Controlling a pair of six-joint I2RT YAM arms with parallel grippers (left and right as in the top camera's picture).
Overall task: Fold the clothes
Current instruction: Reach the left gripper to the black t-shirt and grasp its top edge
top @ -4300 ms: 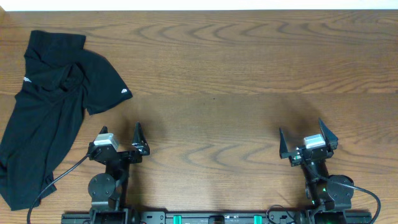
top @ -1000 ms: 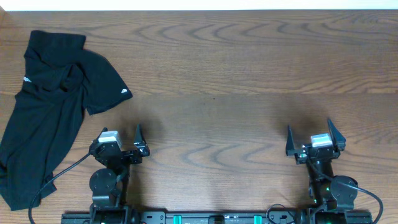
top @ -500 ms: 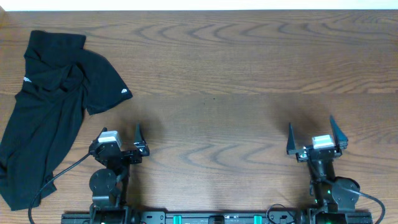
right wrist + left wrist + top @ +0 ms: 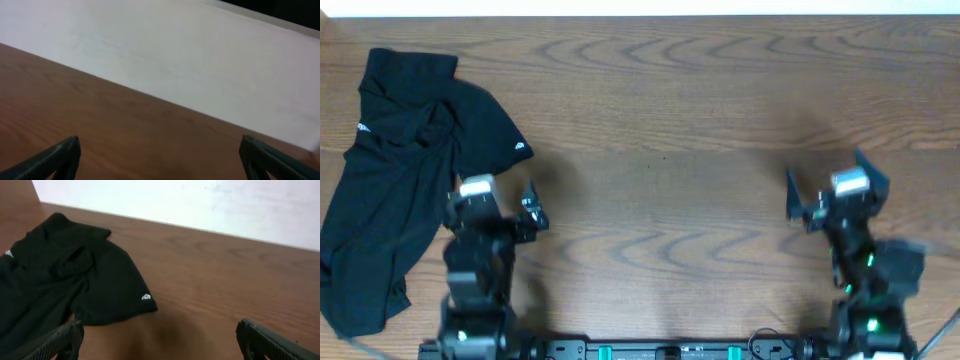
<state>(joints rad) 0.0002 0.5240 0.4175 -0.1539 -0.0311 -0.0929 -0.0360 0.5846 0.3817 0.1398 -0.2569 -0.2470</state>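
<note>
Wooden table (image 4: 700,100); black shirt (image 4: 395,190) lies crumpled at its left end.

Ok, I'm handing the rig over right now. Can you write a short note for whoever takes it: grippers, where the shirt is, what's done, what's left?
Left gripper: open, empty, close beside the sleeve that bears a white logo, not gripping it.
Right gripper: open, empty, over bare wood on the right side of the table, far from the cloth.
Black shirt: lies crumpled and bunched at the table's left edge, one sleeve spread toward the centre.
Done: no fold yet.
Left: probably pull the shirt to the middle, spread it flat, then fold.
</note>
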